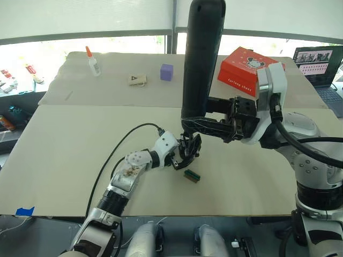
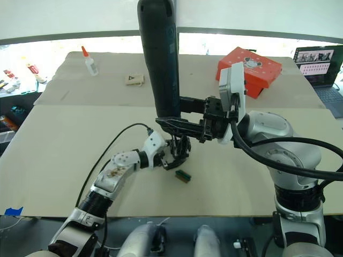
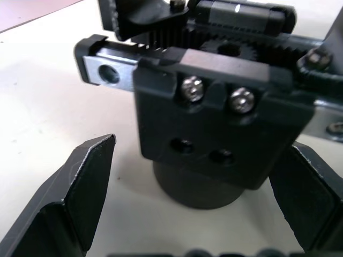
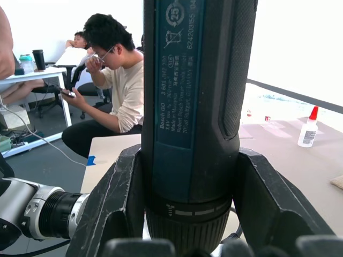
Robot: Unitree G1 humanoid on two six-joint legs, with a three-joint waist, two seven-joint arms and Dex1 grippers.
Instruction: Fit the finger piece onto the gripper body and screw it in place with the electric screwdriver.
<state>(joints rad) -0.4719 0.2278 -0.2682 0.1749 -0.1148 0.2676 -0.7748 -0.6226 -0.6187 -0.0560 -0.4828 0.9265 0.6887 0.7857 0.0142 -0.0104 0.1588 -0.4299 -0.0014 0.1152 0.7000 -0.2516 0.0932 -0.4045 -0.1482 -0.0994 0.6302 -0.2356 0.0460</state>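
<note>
**Black screwdriver upright over the gripper body**

Left eye view: the right gripper is clamped round the lower end of the electric screwdriver, which stands upright, rounded end up. Directly under it, the gripper body sits on the tan table, with the left gripper at it. A small green-topped block lies just beside them, nearer the robot. Far back on the table are a glue bottle, a purple cube and a red box.

Right eye view: same layout; the finger piece cannot be told apart from the gripper body here.

Left wrist view: the left fingers are spread on either side of the gripper body's round base, not touching it; two silver screws show on its face.

Right wrist view: both fingers press against the screwdriver's handle. A seated person is behind.
</note>
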